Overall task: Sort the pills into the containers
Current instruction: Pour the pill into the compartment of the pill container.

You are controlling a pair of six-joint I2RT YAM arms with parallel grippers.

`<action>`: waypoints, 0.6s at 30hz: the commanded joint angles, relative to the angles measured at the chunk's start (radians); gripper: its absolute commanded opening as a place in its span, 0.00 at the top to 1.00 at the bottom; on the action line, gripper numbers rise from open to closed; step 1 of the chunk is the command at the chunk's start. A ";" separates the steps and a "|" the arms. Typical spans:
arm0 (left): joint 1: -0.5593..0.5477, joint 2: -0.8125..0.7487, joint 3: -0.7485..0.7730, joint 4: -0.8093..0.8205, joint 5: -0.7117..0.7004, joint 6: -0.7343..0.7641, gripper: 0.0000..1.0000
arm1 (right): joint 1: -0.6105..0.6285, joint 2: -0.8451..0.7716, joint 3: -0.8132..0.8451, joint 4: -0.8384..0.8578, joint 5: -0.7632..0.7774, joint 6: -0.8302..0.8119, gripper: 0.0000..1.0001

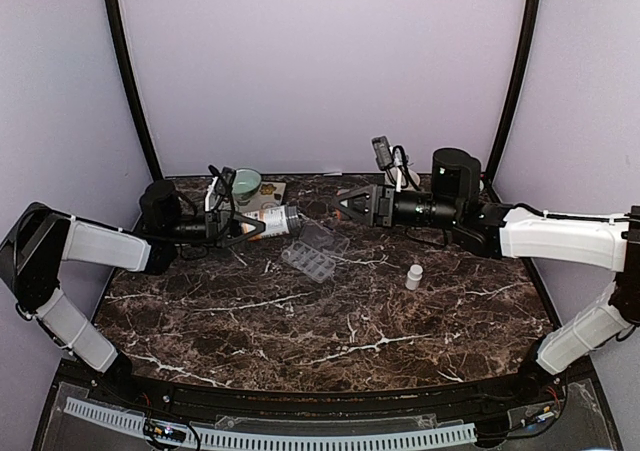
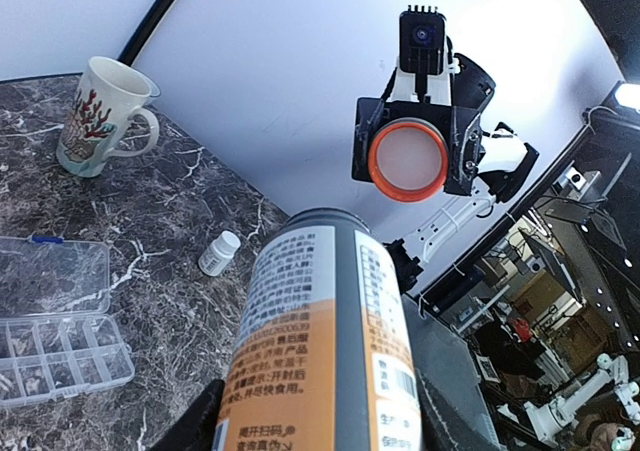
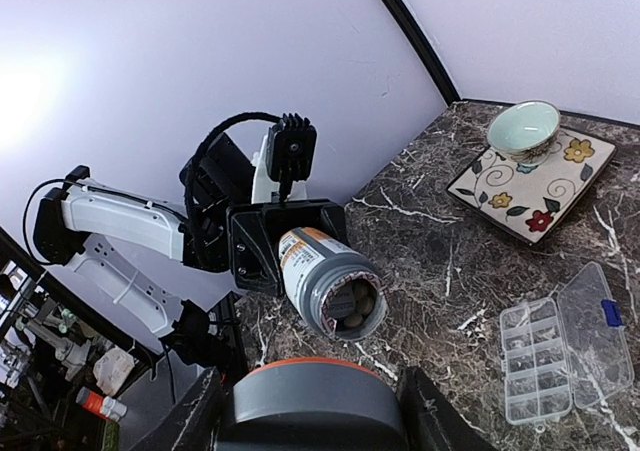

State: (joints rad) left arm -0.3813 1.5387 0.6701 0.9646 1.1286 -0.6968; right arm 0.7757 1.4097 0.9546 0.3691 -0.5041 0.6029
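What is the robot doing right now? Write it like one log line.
left gripper: holds pill bottle sideways, uncapped, pills inside | right gripper: holds cap | pill organizer: lid open, on table

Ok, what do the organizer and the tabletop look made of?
Pill organizer: clear, glossy plastic by the look; the tabletop shows through its cells and lid. The tabletop: dark brown marble or a marble-look laminate, with white veins and a slight sheen; I cannot tell which.
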 commanded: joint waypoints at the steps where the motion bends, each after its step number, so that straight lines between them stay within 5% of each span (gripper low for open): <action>1: 0.006 -0.015 -0.062 0.135 -0.109 0.004 1.00 | -0.006 -0.032 -0.017 0.059 0.023 -0.011 0.52; 18: 0.006 0.179 -0.178 0.423 -0.275 -0.046 1.00 | -0.004 -0.057 -0.053 0.050 0.056 -0.025 0.53</action>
State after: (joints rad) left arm -0.3794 1.6981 0.5060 1.2499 0.8803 -0.7235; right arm 0.7757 1.3815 0.9096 0.3813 -0.4660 0.5945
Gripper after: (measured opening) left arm 0.545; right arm 0.528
